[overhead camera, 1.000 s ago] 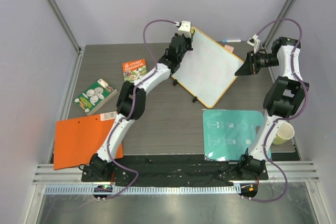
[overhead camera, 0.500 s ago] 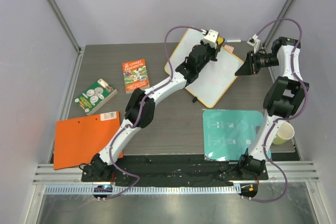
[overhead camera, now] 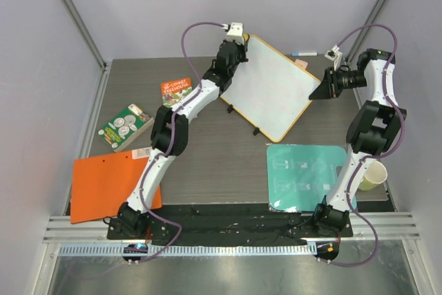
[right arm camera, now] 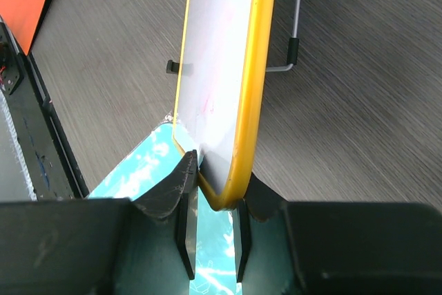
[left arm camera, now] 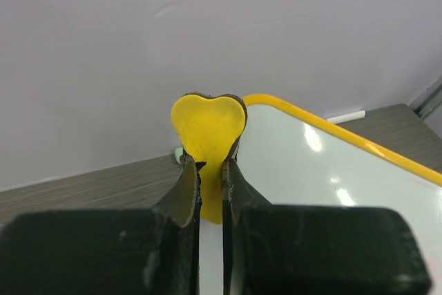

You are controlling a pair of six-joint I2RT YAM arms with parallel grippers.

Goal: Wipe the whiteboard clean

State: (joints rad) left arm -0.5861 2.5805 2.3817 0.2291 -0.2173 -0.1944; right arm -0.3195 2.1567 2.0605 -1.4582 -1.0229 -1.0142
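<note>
Top external view shows the whiteboard (overhead camera: 273, 91) propped at a tilt toward the far right of the surface (overhead camera: 207, 150), its orange-yellow rim toward the back wall. The right jaws pinch the rim at the board's right corner; in the right wrist view they sit one on each face of it. The left jaws are pressed together on a yellow heart-shaped pad (left arm camera: 207, 129), held at the board's far left corner, at or just beside the rim. Whether the pad touches the white face cannot be told. The step in hand is judged to be wiping. To do it well, the pad should lie flat against the face under light, even pressure. It should sweep in overlapping strokes toward the faint pink marks (right arm camera: 207, 105) near the held corner. The right arm should brace the board so it neither swings nor slips on its feet. Count: one whiteboard, one pad, two books (overhead camera: 176, 92) (overhead camera: 126, 126), one orange folder (overhead camera: 110, 184), one teal mat (overhead camera: 307, 177), one cup (overhead camera: 373, 174), one marker (overhead camera: 304, 54) and one small card (overhead camera: 143, 151).
</note>
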